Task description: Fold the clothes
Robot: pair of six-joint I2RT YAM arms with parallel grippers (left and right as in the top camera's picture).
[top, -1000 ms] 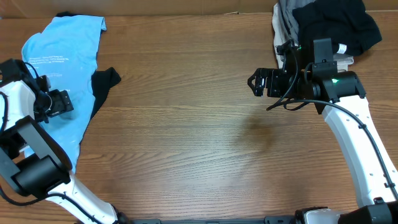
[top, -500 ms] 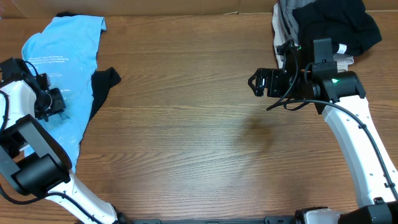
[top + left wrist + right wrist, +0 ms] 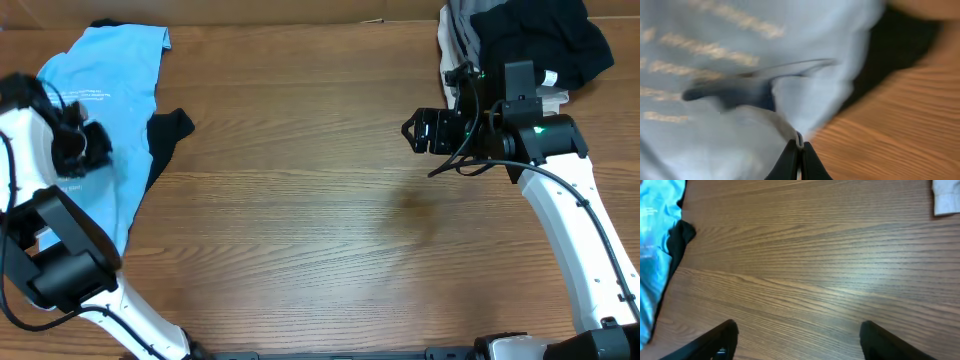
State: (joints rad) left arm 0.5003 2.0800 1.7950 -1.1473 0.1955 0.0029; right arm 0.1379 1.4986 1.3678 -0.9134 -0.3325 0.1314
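The left gripper point(image 3: 799, 152) has its jaws pressed together, and a raised ridge of light blue cloth runs into the tips, so it looks to be pinching a fold of the T-shirt point(image 3: 105, 85). The wrist view is smeared, so I cannot tell how much cloth is caught. From overhead this gripper sits over the shirt's middle, toward its nine o'clock edge.

The shirt lies at ten o'clock on the table point(image 3: 300, 230), rumpled and not spread flat, its white print facing up. A black top point(image 3: 172, 128) lies partly under it and pokes out at its four o'clock edge.

The right gripper point(image 3: 799, 330) is spread wide with nothing between the fingers. It hovers over bare wood at about two o'clock, well apart from the shirt. Just beyond it, at one o'clock, is a heap point(image 3: 545, 40) of dark and pale garments.

Folding has probably not begun, since the shirt first needs laying out flat.

The shirt should be light, limp and quick to bunch. A single pinch in the middle will likely drag it into a peak instead of spreading it. Better holds would be the hem corners or the shoulder seams, one for each gripper. The black top may cling and come along with it, so it needs watching.
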